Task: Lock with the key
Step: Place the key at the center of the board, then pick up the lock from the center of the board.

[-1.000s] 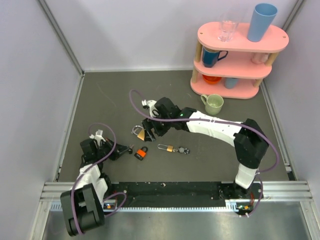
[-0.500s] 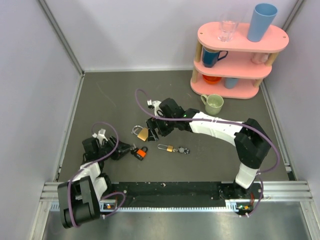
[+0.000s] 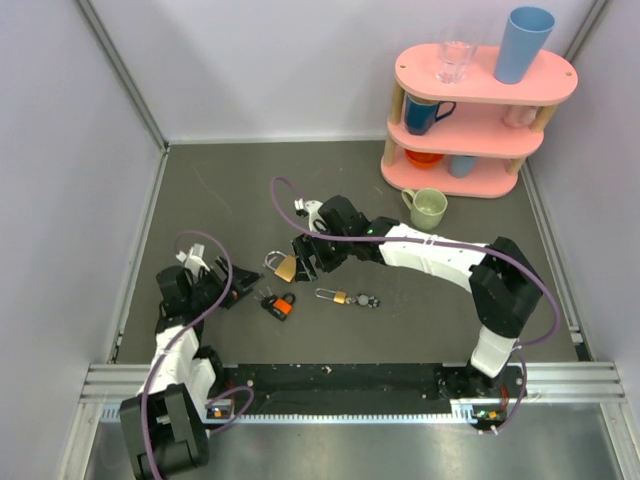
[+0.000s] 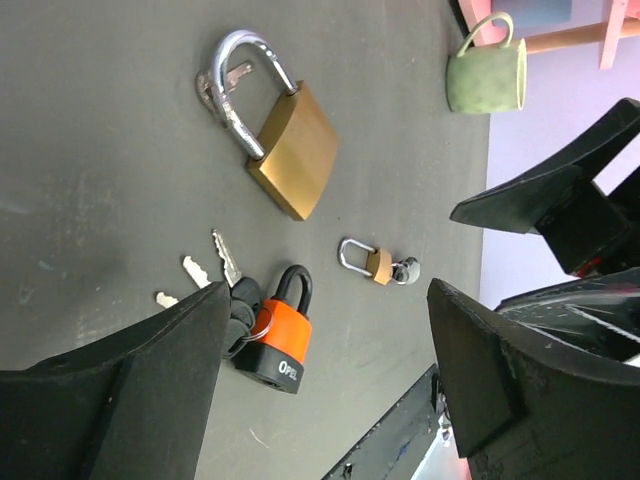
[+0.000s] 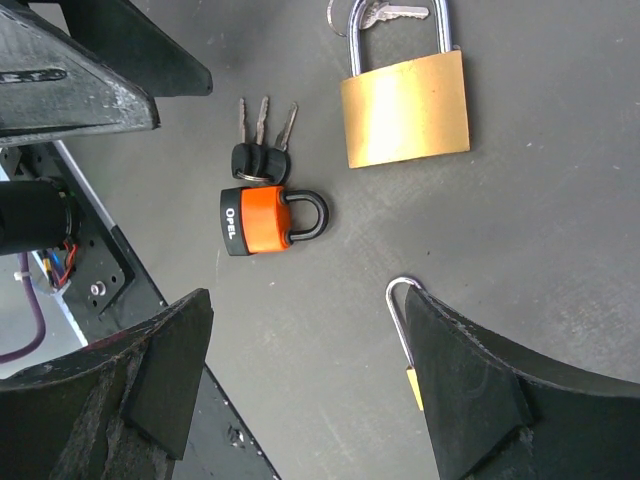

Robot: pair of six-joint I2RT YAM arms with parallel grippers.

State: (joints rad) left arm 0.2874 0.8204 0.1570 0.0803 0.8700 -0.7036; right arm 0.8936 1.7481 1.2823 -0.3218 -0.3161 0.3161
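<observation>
2 grippers wide open, both empty: left gripper (image 3: 243,288) low, just left of keys (image 4: 215,266), drawing back after letting them go; right gripper (image 3: 310,262) hovering just far of orange padlock (image 5: 262,221), probably to steady it.

I count three padlocks: a large brass padlock (image 3: 285,268), an orange-and-black padlock (image 3: 283,306) at its six o'clock, and a tiny brass padlock (image 3: 340,297) at three o'clock from the orange one. Three thin silver keys (image 5: 262,118) fan from one bunch, and at least one more key (image 5: 395,12) hangs on the large shackle. There is one green mug (image 3: 428,208). One three-tier pink shelf (image 3: 560,80) holds one blue tumbler (image 3: 524,42), one clear glass (image 3: 455,60) and one dark blue mug (image 3: 425,113).
</observation>
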